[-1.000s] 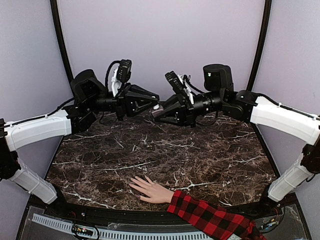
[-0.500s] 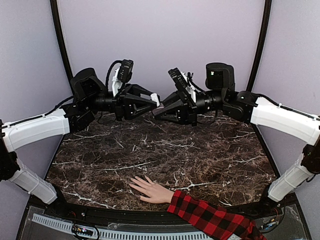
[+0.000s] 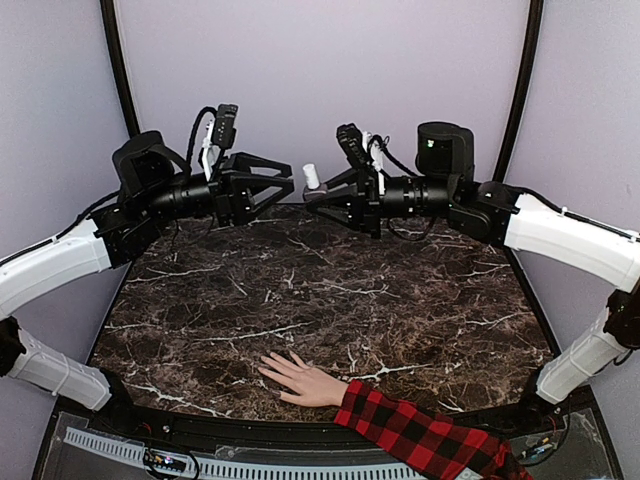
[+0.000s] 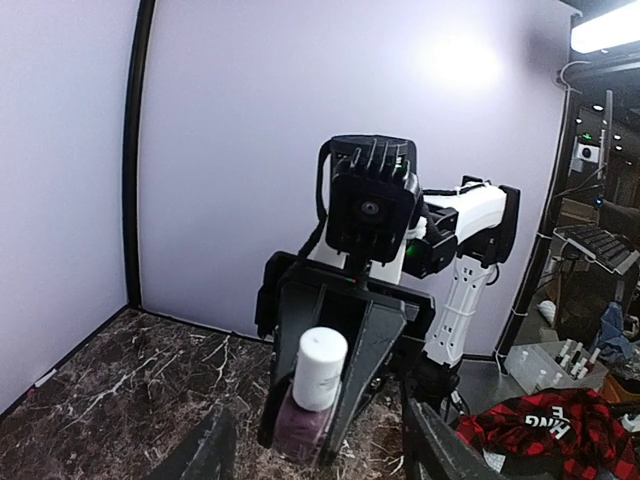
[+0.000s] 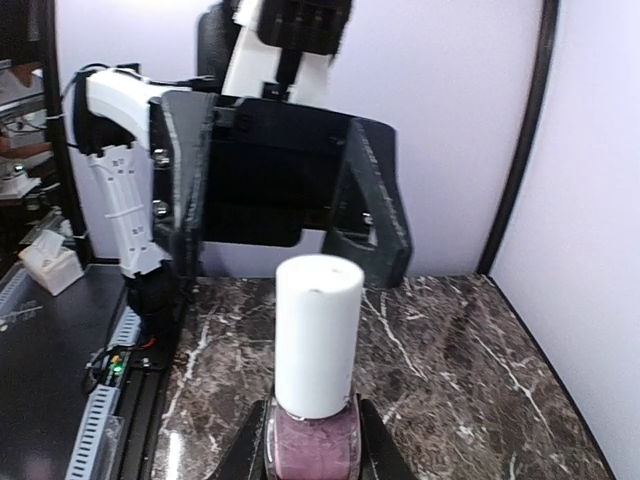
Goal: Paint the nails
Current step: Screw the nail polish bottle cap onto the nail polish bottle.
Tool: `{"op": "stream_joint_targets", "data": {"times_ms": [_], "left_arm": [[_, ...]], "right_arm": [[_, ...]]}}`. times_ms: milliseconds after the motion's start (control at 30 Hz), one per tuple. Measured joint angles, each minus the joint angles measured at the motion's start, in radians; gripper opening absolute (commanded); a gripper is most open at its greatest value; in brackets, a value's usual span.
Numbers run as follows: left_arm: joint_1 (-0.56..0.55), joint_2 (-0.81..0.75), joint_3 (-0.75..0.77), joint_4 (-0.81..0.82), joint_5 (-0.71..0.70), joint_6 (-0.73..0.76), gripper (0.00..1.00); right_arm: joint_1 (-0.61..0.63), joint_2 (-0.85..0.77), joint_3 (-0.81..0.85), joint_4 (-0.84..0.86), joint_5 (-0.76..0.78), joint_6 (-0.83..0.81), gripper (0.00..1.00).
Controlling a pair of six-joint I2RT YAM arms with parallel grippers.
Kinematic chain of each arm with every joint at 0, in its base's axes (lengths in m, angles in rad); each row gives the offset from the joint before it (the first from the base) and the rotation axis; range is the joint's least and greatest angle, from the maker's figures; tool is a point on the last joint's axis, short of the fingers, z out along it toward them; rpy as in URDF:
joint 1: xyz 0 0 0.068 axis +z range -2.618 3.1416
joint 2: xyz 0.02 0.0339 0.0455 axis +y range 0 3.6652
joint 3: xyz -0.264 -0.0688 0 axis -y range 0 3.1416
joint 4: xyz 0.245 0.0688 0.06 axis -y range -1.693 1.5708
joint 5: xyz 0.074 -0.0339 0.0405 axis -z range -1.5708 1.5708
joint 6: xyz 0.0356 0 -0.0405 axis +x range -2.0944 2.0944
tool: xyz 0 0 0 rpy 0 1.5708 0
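A small polish bottle (image 5: 318, 335) with a white cap and purple glass body is held in the air over the far side of the table. My right gripper (image 5: 315, 450) is shut on the bottle's glass body, and the cap is still on. My left gripper (image 3: 286, 185) faces the bottle (image 3: 311, 177) from the left, open and a little apart from the cap. A pale hand (image 3: 300, 378) with spread fingers lies flat near the front edge. Its nails are too small to make out. The left wrist view shows the bottle (image 4: 320, 368) upright between the right gripper's fingers (image 4: 375, 350).
A red-and-black plaid sleeve (image 3: 420, 432) runs from the hand off the front right edge. The dark marble table (image 3: 330, 300) is ringed by black posts and pale walls. A perforated white rail (image 3: 120, 452) lies along the front left.
My left gripper has opened, let go of the white cap and drawn back to the left. The right gripper has kept its hold and shifted the bottle slightly up.
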Motion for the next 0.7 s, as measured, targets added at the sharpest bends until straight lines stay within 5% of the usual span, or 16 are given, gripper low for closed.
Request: {"op": "stream_joint_targets", "data": {"times_ms": [700], "left_arm": [[-0.041, 0.085, 0.006, -0.034, -0.317, -0.04, 0.51]], "right_arm": [[0.094, 0.086, 0.031, -0.048, 0.551, -0.027, 0.0]]}}
